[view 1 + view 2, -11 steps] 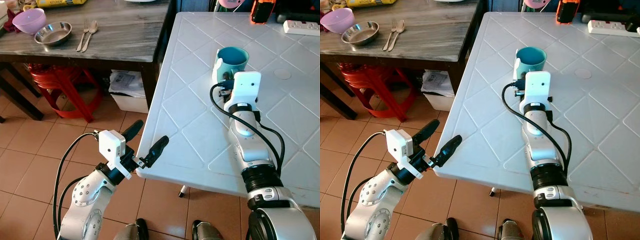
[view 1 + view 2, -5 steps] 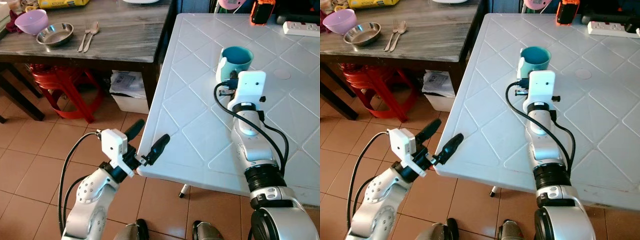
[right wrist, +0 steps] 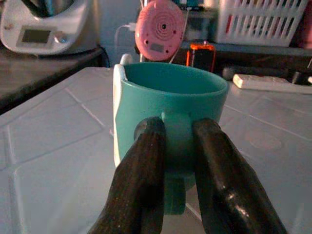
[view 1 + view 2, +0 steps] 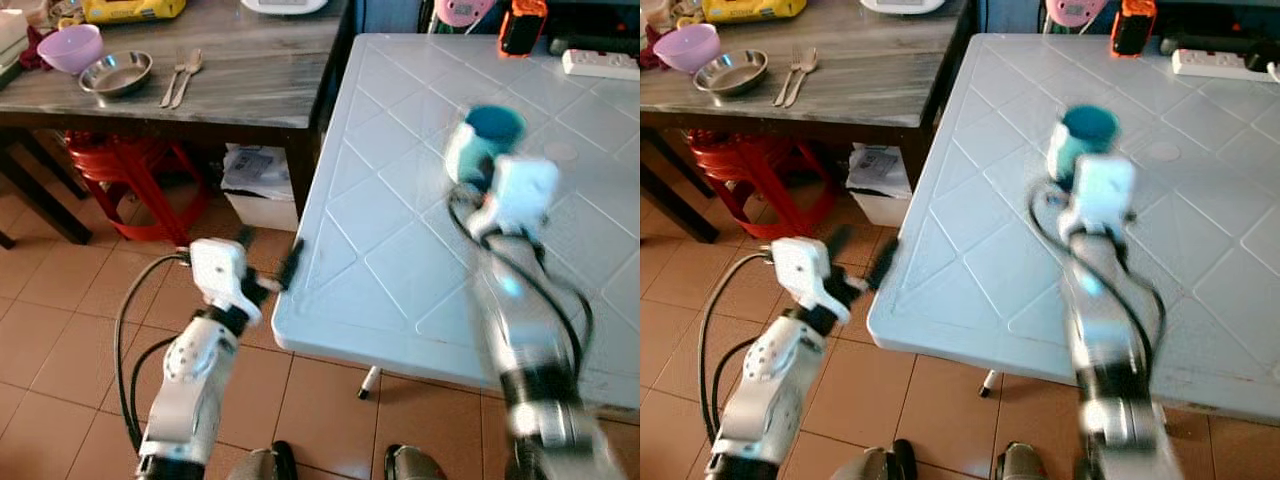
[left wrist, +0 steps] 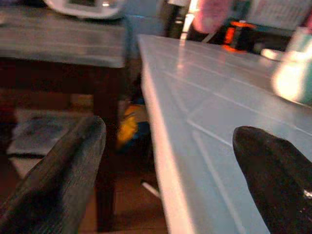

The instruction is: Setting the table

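On the white table (image 4: 400, 250), the right gripper (image 3: 178, 146) pinches the teal mug (image 3: 170, 107) by its handle, a pink round gadget (image 3: 165, 29) behind, while the left gripper (image 4: 270, 270) hangs spread at the table's edge.

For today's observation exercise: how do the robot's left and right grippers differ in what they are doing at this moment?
The right gripper is shut on the teal mug's handle, over the white table; the left gripper is open and empty. The right reaches over the tabletop; the left hangs at the table's near corner. Both have two black fingers.
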Motion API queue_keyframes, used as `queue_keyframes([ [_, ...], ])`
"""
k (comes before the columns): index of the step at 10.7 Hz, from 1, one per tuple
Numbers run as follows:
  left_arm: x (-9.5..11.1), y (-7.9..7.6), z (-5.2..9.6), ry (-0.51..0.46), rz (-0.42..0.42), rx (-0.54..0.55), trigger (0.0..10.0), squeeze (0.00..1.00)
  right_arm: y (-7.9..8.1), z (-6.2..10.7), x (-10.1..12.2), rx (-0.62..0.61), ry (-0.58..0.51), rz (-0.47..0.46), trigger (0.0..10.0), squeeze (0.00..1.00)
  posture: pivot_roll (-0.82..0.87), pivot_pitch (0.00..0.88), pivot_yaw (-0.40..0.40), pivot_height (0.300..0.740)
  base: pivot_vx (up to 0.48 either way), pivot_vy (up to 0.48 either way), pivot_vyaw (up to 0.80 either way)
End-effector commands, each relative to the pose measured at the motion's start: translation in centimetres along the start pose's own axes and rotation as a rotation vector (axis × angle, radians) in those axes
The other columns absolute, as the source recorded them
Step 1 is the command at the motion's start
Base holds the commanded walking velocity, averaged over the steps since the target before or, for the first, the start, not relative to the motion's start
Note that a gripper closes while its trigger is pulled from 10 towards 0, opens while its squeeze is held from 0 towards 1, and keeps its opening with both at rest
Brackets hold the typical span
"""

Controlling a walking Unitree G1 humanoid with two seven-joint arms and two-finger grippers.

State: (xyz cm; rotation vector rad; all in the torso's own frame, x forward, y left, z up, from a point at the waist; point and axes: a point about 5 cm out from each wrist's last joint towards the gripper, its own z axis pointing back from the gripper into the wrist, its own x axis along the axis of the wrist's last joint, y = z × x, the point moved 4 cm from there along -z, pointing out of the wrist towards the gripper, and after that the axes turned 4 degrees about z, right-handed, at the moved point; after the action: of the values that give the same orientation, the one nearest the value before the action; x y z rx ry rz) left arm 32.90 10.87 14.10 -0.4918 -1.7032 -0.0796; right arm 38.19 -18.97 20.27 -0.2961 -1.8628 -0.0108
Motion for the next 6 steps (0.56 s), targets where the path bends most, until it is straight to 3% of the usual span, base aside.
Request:
queue_keyframes([
  [1,-0.3,0.4,0.2,0.012,-0.007,0.025,10.0,0.0,0.4,0.1,1.5,0.015,-0.055,-0.017,10.0,0.0,-0.1,0.136,0.072,0.74,0.0,0.0,0.0],
  [3,-0.8,-0.2,0.0,0.027,-0.02,0.0,10.0,0.0,0.2,1.6,0.6,0.031,-0.012,-0.021,10.0,0.0,-0.12,0.142,0.077,0.74,0.0,0.0,0.0],
  [4,-0.8,-0.3,-0.2,0.025,-0.058,-0.018,10.0,0.0,0.2,1.8,0.5,0.037,-0.002,-0.006,10.0,0.0,-0.12,0.141,0.079,0.74,0.0,0.0,-0.44],
  [6,-0.6,-0.2,-0.5,0.011,-0.053,-0.012,10.0,0.0,0.2,1.9,0.9,0.034,-0.005,-0.014,10.0,0.0,-0.13,0.142,0.083,0.74,0.0,0.405,-0.79],
])
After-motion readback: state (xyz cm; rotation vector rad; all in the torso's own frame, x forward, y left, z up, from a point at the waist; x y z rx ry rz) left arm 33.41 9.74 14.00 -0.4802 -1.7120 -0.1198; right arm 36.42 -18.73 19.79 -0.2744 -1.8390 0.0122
